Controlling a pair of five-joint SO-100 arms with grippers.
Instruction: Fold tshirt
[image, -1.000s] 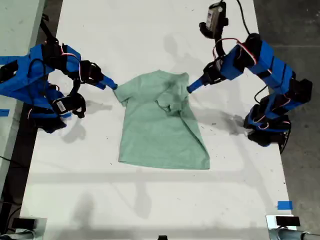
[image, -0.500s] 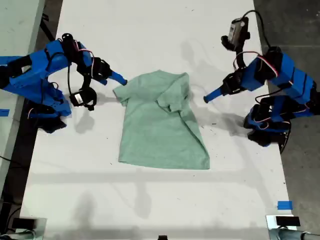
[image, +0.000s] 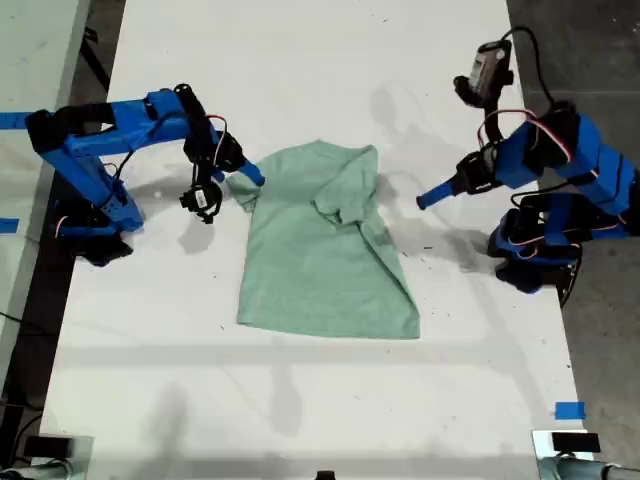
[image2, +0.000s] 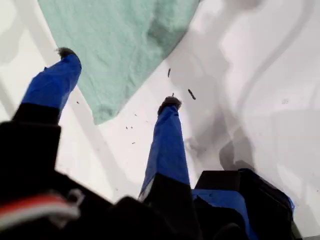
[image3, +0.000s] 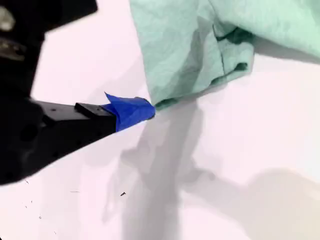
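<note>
Tshirt (image: 320, 250) on tabletop (image: 300, 60): my second hand (image3: 136, 110), grip state untellable, touches its sleeve edge; my first hand (image2: 117, 77), spread open, lies just off it.

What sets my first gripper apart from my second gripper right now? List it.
1. Jaws: my first gripper is spread wide and both fingers show. My second gripper shows one blue tip, so I cannot tell whether it is open.
2. Cloth: my first gripper straddles a flat corner of the tshirt, while my second gripper's tip meets a bunched fold at the edge.
Shared: both have blue fingers, over the white table.
</note>
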